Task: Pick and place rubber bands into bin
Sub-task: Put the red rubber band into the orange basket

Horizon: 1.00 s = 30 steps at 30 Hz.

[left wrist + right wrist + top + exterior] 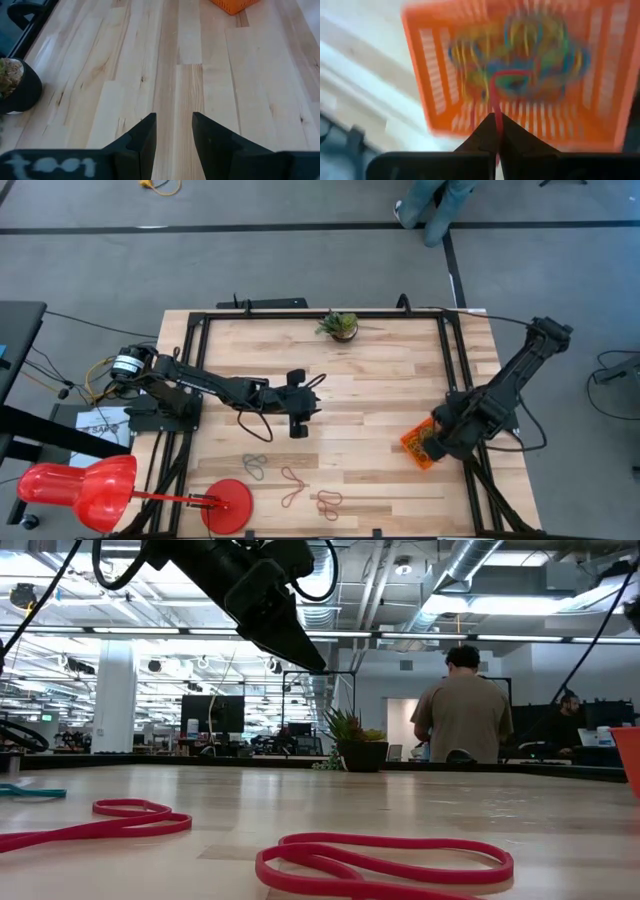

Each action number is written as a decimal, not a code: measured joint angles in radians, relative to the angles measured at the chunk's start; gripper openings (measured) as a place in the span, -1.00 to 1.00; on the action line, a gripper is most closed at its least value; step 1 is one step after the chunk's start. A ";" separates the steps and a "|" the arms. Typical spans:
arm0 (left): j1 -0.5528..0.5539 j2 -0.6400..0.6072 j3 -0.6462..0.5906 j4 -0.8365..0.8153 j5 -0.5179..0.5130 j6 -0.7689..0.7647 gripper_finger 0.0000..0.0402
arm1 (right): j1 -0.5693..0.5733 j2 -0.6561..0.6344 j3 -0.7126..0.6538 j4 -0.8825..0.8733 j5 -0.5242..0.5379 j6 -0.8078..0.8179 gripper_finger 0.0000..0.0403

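Your right gripper [497, 122] hangs over the bin [440, 75], fingers pinched on a red band [493, 95] for release inside; left gripper [173, 131], fingers parted and empty, waits mid-counter [210, 75].

orange bin [418, 446] heaped with rubber bands [520, 50], loose rubber bands [290, 480] on table
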 joint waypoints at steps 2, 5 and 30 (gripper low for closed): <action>0.000 0.000 0.000 -0.004 0.000 0.000 -0.42 | 0.000 0.028 -0.001 -0.002 0.065 -0.047 -1.00; 0.000 0.000 0.000 -0.010 0.001 0.000 -0.42 | -0.002 0.083 -0.001 0.008 0.107 -0.098 -1.00; 0.000 0.000 0.000 -0.007 0.002 -0.003 -0.42 | -0.114 0.221 -0.001 -0.014 0.104 -0.173 -1.00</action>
